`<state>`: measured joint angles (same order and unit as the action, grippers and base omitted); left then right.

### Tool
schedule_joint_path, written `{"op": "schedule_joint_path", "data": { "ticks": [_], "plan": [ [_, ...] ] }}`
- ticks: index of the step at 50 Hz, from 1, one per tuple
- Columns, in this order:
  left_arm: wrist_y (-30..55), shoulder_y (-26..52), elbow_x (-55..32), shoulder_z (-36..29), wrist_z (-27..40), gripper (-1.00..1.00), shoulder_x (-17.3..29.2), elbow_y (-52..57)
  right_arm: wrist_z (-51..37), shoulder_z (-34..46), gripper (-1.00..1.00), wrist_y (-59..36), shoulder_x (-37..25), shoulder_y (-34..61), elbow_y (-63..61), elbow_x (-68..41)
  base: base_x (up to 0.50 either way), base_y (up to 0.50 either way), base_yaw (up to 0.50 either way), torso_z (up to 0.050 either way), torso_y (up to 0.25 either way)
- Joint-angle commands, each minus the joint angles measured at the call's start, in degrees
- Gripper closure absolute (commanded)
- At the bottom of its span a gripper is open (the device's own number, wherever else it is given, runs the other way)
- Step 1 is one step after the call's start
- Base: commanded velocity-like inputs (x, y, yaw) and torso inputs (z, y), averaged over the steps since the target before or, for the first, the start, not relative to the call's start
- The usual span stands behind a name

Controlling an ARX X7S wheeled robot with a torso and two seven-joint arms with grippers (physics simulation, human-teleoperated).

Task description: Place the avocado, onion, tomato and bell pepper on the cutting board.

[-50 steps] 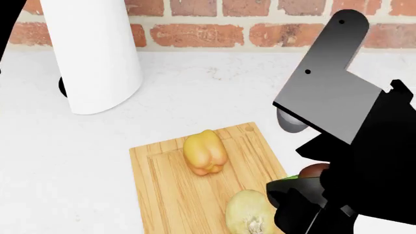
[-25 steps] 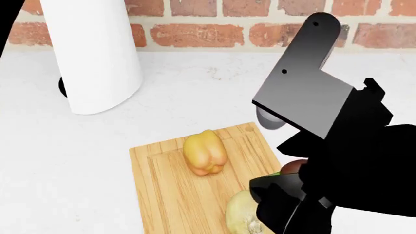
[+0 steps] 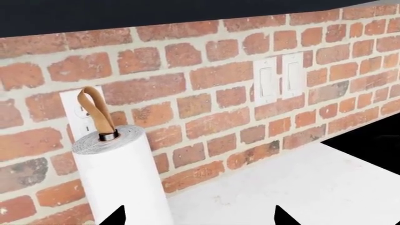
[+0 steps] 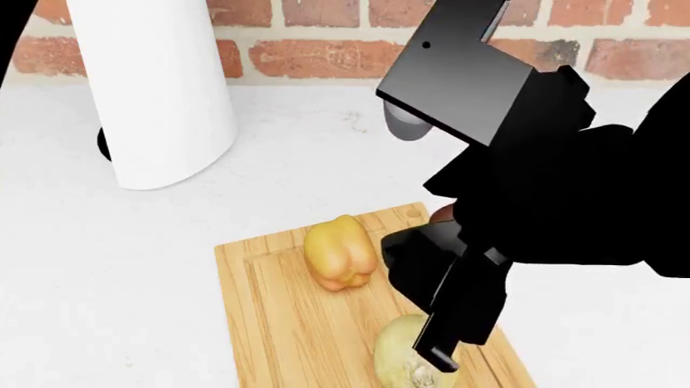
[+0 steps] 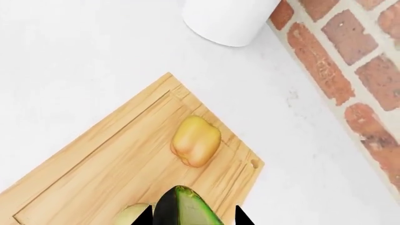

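Gripping the avocado [image 5: 187, 208] above the cutting board [image 5: 112, 159], the right gripper [image 5: 194, 219] could drop it onto the onion [image 4: 408, 354] just beneath the fingers, nudging it off.

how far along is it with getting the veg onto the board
About half done. The bell pepper and the onion already lie on the cutting board. The right end effector holds the avocado above the board, not yet set down. The tomato is not clearly in view, so that one looks left to do. The left end effector is idle, facing the brick wall.
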<state>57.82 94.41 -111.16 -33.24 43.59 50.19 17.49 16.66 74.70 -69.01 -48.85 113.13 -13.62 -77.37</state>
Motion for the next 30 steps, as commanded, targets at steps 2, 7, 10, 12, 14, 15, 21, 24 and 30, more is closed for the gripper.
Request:
{"op": "schedule_joint_path", "data": {
  "ticks": [2,7,10,12,14,15,21,24,30],
  "plan": [
    [-0.12,-0.06,0.07,0.03,-0.06,-1.00,0.31,0.09,3.25,0.73,1.00,3.54,3.78,-1.08,4.54,5.24,0.00,0.00,0.00,0.000,0.000],
    [0.01,0.28,0.11,-0.09,-0.08,-1.00,0.13,-0.08,4.57,1.26,1.00,4.56,5.24,-1.24,6.82,6.94,0.00,0.00,0.00,0.000,0.000],
    [0.08,0.37,0.38,-0.16,-0.23,-1.00,0.10,-0.30,5.12,1.45,1.00,5.45,6.25,-1.80,7.93,7.59,0.00,0.00,0.00,0.000,0.000],
    [0.13,0.47,0.39,-0.19,-0.27,-1.00,0.08,-0.38,5.56,1.66,1.00,6.03,6.99,-2.17,8.57,8.07,0.00,0.00,0.00,0.000,0.000],
    [0.16,0.54,0.37,-0.22,-0.30,-1.00,0.07,-0.43,5.89,1.76,1.00,6.48,7.51,-2.39,9.10,8.44,0.00,0.00,0.00,0.000,0.000],
    [0.29,0.65,0.46,-0.26,-0.36,-1.00,0.10,-0.46,6.06,1.83,1.00,6.87,7.96,-2.66,9.46,8.67,0.00,0.00,0.00,0.000,0.000],
    [0.21,0.41,0.47,-0.19,-0.39,-1.00,0.50,-0.31,5.99,1.74,1.00,7.95,9.15,-3.92,9.86,8.66,0.00,0.00,0.00,0.000,0.000],
    [0.08,0.27,0.39,-0.17,-0.29,-1.00,0.59,-0.21,6.20,1.71,1.00,8.31,9.79,-4.08,10.25,8.81,0.00,0.00,0.00,0.000,0.000],
    [0.17,0.53,-0.02,-0.18,0.01,-1.00,0.83,-0.07,6.58,1.83,1.00,9.33,10.92,-4.81,11.41,9.46,0.00,0.00,0.00,0.000,0.000]
  ]
}}
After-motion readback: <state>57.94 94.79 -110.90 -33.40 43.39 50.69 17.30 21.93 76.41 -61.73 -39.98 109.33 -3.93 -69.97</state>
